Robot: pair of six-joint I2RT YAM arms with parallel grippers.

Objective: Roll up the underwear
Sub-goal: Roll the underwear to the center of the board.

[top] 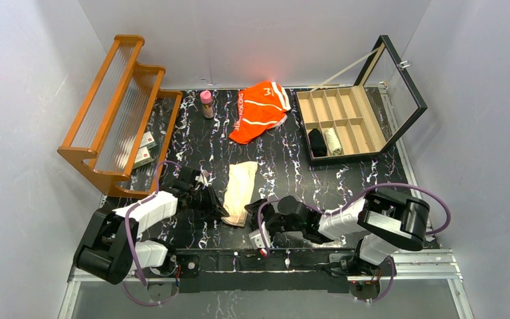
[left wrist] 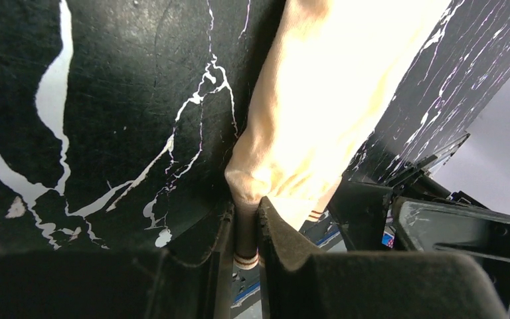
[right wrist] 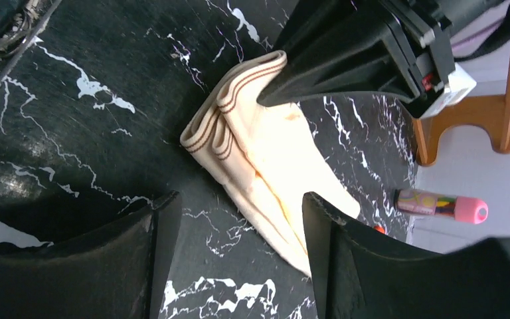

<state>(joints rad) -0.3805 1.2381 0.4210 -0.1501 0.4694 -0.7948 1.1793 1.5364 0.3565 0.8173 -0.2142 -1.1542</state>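
Now | left gripper [left wrist: 246, 214] pinching beige underwear [left wrist: 325, 100] | orange underwear [top: 260, 109] lettering illegible

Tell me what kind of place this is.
Probably a robot lab test cell, not a home: plain white panels wall in a black marbled table, two arms are bolted to its near rail, and staged props sit about, a wooden rack, a compartment case and beige underwear.
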